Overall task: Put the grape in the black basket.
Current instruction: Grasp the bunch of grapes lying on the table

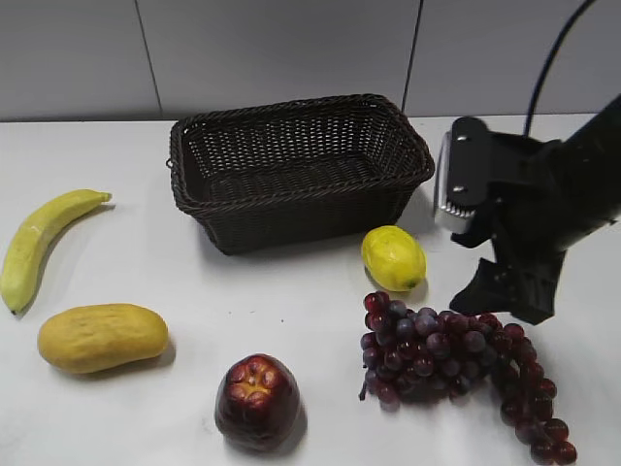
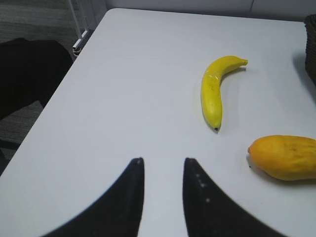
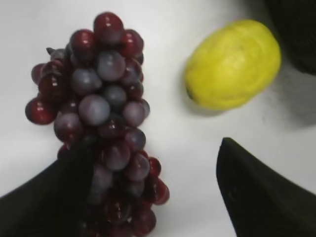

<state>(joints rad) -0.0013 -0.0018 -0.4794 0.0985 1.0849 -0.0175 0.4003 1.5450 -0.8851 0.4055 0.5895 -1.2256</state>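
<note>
The grape (image 1: pixel 441 359) is a long dark red-purple bunch lying on the white table at the front right; it also shows in the right wrist view (image 3: pixel 101 118). The black basket (image 1: pixel 301 165) is a woven wicker basket at the back middle, with nothing in it. My right gripper (image 1: pixel 509 291) hangs open just above the right part of the bunch. In the right wrist view the right gripper (image 3: pixel 155 165) has its left finger over the grapes and its right finger apart from them. My left gripper (image 2: pixel 162 163) is open and holds nothing above bare table.
A yellow lemon (image 1: pixel 393 257) lies between the basket and the grapes, close to the right gripper (image 3: pixel 232 64). A dark red apple (image 1: pixel 256 402) sits at the front middle. A banana (image 1: pixel 44 243) and a yellow-orange mango (image 1: pixel 102 337) lie at the left. The table's left edge (image 2: pixel 59 94) shows in the left wrist view.
</note>
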